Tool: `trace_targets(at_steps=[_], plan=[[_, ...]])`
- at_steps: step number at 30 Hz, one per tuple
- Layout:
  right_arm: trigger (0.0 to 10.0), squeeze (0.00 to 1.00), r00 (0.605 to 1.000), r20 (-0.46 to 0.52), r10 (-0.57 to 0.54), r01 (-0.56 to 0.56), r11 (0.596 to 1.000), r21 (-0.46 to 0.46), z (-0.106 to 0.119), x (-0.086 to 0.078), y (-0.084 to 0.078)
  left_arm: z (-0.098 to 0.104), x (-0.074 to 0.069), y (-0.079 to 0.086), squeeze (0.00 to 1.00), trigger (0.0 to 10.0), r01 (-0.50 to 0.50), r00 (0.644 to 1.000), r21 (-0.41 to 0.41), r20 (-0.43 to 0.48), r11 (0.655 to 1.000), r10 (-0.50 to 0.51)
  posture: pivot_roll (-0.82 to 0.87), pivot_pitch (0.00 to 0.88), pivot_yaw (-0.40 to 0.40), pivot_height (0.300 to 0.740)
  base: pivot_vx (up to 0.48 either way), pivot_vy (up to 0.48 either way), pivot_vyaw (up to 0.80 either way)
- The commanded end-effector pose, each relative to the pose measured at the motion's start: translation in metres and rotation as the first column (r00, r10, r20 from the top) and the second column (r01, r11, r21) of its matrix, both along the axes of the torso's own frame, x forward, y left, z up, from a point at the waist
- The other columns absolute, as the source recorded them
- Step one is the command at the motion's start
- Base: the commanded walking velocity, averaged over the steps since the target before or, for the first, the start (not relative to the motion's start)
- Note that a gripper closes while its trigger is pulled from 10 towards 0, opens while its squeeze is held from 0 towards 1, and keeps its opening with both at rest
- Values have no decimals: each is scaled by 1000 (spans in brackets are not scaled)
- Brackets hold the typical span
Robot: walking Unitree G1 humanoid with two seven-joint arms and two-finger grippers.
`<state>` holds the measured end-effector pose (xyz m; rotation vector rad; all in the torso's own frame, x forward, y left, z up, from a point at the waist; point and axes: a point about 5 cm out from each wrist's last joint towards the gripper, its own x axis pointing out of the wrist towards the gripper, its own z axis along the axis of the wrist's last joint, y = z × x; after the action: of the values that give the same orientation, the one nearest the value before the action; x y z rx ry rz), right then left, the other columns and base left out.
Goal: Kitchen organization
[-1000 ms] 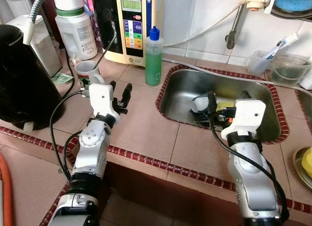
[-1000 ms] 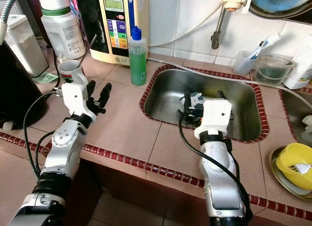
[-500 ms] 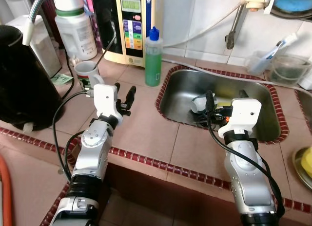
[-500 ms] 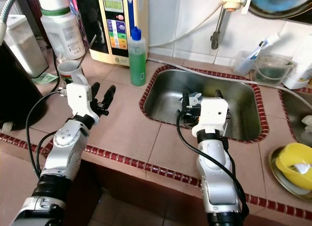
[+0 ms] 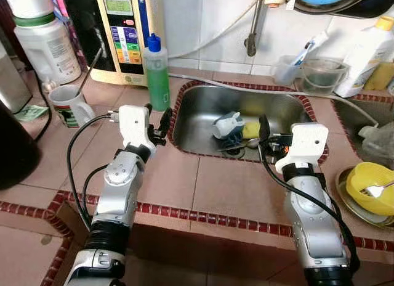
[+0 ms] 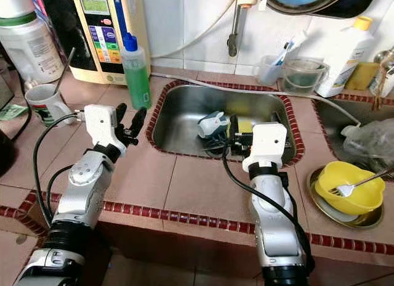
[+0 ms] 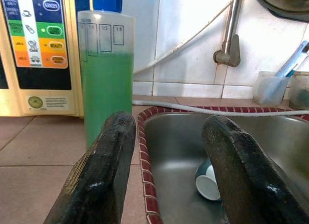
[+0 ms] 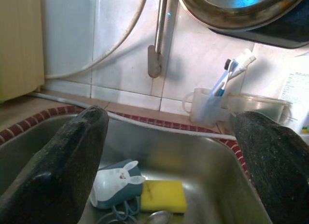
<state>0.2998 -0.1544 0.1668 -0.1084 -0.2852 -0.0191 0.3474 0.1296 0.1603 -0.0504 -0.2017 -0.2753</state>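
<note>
A steel sink (image 5: 200, 107) is set in the tiled counter. In it lie a blue-and-white rabbit-shaped cup (image 5: 226, 124), a yellow sponge (image 5: 249, 130) and a spoon (image 8: 155, 216). My left gripper (image 5: 156, 116) is open above the counter at the sink's left rim, beside a green soap bottle (image 5: 156, 73). From the left wrist, the bottle (image 7: 105, 74) stands just past one finger. My right gripper (image 6: 253, 122) is open over the sink's front right part. The right wrist camera looks down on the cup (image 8: 115, 183) and sponge (image 8: 163, 195), with nothing between the fingers.
A white mug (image 5: 68, 105) with a spoon, a large white jug (image 5: 40, 36) and a water machine (image 5: 120, 33) stand at the left. A toothbrush cup (image 5: 286, 69), a clear container (image 5: 318, 75) and a detergent bottle (image 5: 364, 55) line the back. A yellow bowl (image 5: 369, 187) with a fork sits at the right.
The whole view has shifted to the right, bringing the sink to the middle and the yellow bowl into sight. Both grippers stay open. The left gripper now stands at the sink's left rim.
</note>
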Motion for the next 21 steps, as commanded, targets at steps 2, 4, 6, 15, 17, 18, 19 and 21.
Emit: trace_targets(at_steps=[2, 4, 6, 15, 17, 18, 19, 21], plan=[[10000, 0, 1000, -9, 2, -2, 1000, -9, 0, 3, -1, 4, 0, 0, 0, 10000, 0, 1000, 4, 14, 1000, 0, -2, 0, -12, 740, 0, 0, -763], [10000, 0, 1000, -12, 4, -4, 1000, -13, 0, 3, -1, 5, 0, 0, 0, 10000, 0, 1000, 3, 17, 1000, 0, -2, 0, -14, 740, 0, 0, -763], [10000, 0, 1000, -14, 6, -6, 1000, -16, -1, 4, -1, 5, 0, 0, 0, 10000, 0, 1000, 1, 18, 1000, 0, -2, 0, -15, 740, 0, 0, -756], [10000, 0, 1000, 6, 3, -3, 1000, -30, 0, 2, -3, 4, -1, -1, 0, 10000, 1, 1000, -16, 14, 1000, -1, -7, 0, -18, 740, 0, 0, -449], [10000, 0, 1000, 7, 2, -1, 999, -34, 0, 2, -3, 4, -1, -1, 0, 10000, 2, 1000, -18, 14, 1000, -1, -7, 0, -18, 740, 0, 0, 0], [10000, 0, 1000, 25, -3, 3, 999, -33, 3, 1, -4, 5, -1, -1, 0, 10000, 2, 1000, -22, 15, 1000, -2, -8, 0, -19, 740, 0, 0, 0], [10000, 0, 999, 32, -6, 7, 1000, -30, 4, 0, -5, 5, -1, 0, 0, 10000, 3, 1000, -23, 16, 1000, -3, -8, 0, -19, 740, 0, 0, 0], [10000, 0, 999, 32, -7, 8, 1000, -29, 4, 0, -5, 5, -1, 0, 0, 10000, 3, 1000, -22, 17, 1000, -3, -8, 0, -19, 740, 0, 0, 0]])
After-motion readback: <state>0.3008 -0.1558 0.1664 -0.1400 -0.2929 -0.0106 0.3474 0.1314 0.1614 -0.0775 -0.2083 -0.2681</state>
